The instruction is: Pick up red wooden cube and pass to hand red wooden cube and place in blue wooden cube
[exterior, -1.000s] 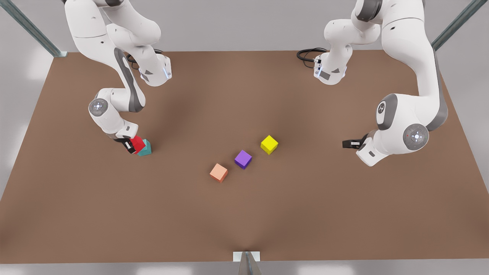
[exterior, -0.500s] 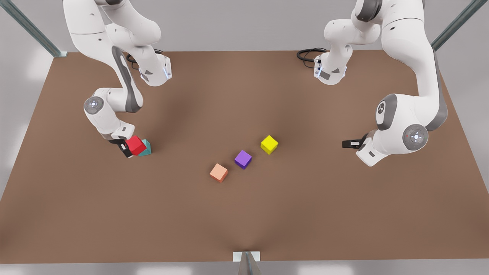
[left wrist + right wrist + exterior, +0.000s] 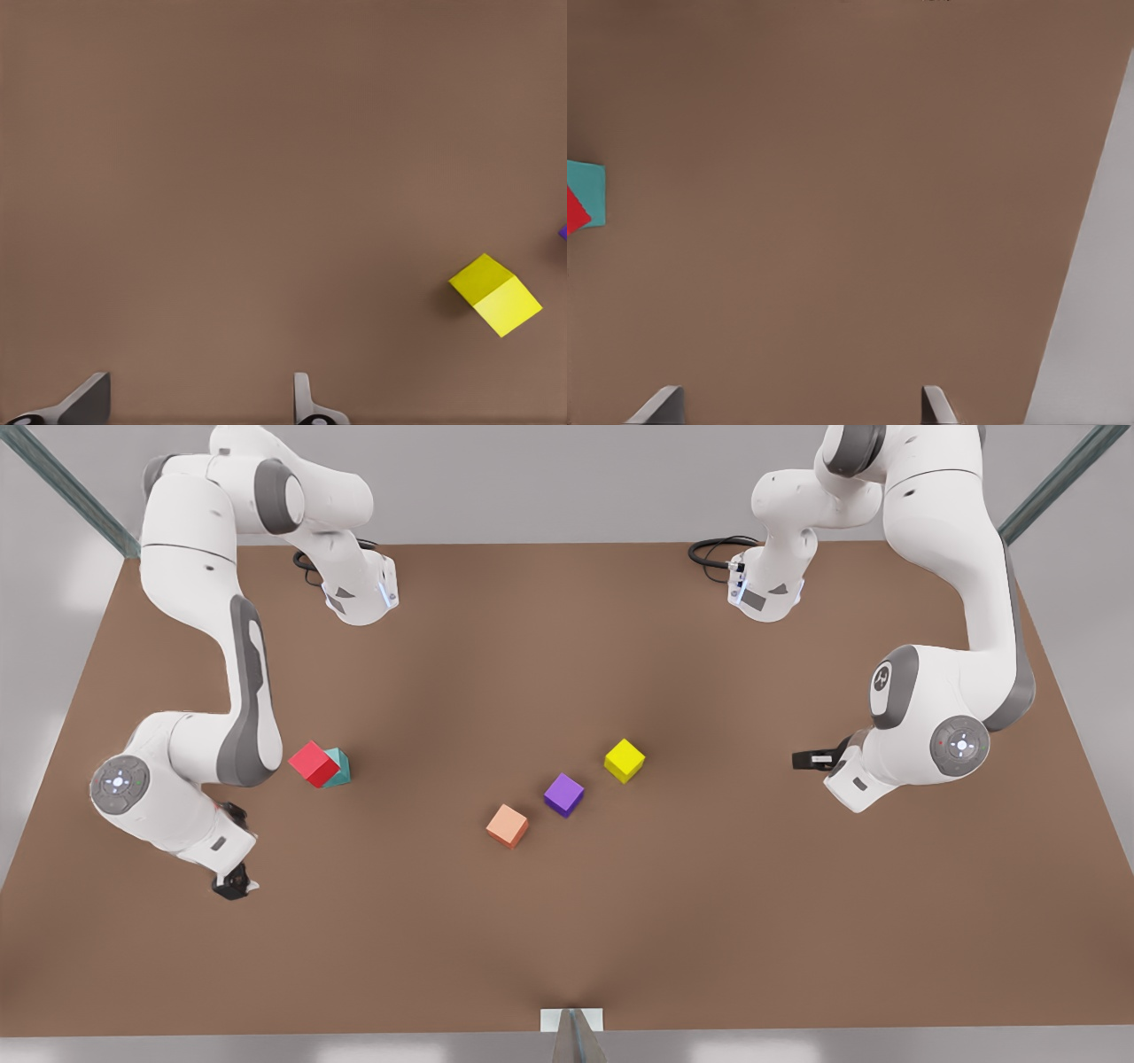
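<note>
The right pincer (image 3: 235,886) hangs low over bare worktop (image 3: 567,921) toward the front view's left, its fingers (image 3: 664,403) spread wide and empty. Up and to that view's right of it, well apart, the red wooden cube (image 3: 313,763) sits tilted on top of the blue wooden cube (image 3: 340,767), covering most of it, free of any grip. The left pincer (image 3: 802,759) waits above the worktop at the front view's right, fingers (image 3: 306,403) parted wide with nothing between them. Nearest to it lies a yellow cube (image 3: 625,761), then a purple cube (image 3: 563,794) and a pale orange-salmon cube (image 3: 507,825), set in a slanted row.
</note>
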Available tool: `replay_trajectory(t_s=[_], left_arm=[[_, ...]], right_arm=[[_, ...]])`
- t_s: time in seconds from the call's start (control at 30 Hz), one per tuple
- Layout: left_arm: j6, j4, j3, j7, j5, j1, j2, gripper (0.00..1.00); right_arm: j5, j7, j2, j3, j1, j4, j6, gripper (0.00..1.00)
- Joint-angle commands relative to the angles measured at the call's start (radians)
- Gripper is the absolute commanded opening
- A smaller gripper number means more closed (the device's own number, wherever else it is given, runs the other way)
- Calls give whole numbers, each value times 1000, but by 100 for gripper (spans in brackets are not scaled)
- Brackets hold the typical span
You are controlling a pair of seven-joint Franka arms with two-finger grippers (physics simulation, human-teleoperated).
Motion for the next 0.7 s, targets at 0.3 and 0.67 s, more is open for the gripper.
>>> replay_trajectory(t_s=[0.3, 0.67], left_arm=[[-43, 0, 0, 4, 1, 3, 0, 100], [-112, 40, 0, 4, 5, 5, -1, 100]], right_arm=[[-66, 1634, -343, -1, 1, -40, -475, 100], [-68, 1610, -342, -2, 0, -49, -473, 100]])
